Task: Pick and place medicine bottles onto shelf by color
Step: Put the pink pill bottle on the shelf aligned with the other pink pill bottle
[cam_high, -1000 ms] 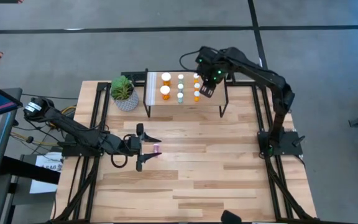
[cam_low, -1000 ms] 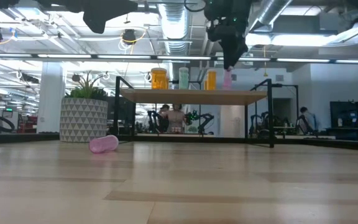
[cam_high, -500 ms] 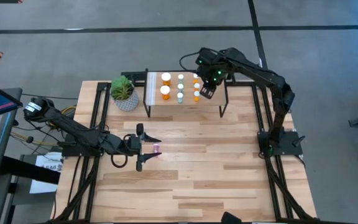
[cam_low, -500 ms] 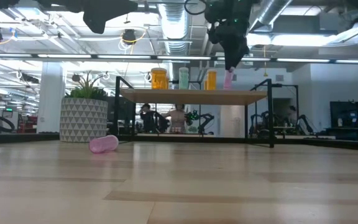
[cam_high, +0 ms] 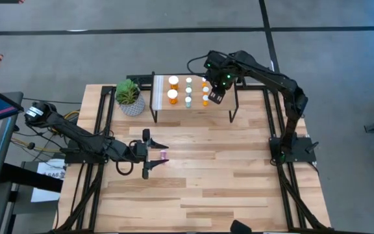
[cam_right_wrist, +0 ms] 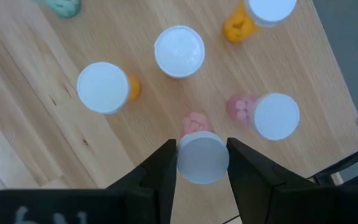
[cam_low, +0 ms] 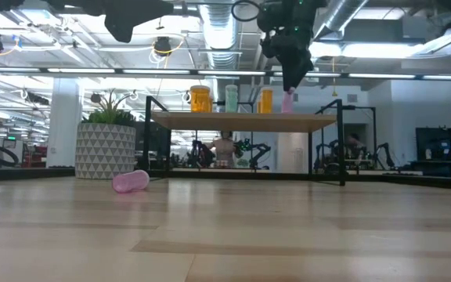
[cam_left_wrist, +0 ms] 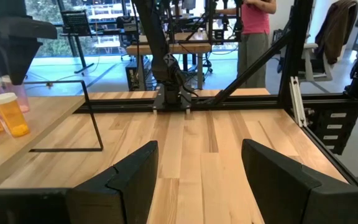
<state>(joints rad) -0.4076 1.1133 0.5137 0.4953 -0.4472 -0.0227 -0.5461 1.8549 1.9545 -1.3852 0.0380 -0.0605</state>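
One pink bottle point(cam_right_wrist: 202, 157) sits upright between my right end effector point(cam_right_wrist: 202, 163) fingers, gripped at the cap, over the shelf point(cam_right_wrist: 135, 137); my left end effector point(cam_left_wrist: 197, 174) hangs open.

Robotics lab in an open industrial hall.
Beyond the right gripper point(cam_low: 289, 78), exposed ceiling ducts point(cam_low: 224, 35) and strip lights run overhead; behind the left gripper point(cam_left_wrist: 197, 180) stand more black-framed wooden workbenches point(cam_left_wrist: 166, 46), a monitor on a stand point(cam_left_wrist: 76, 25), a person point(cam_left_wrist: 253, 25) and a hanging jacket point(cam_left_wrist: 337, 28).
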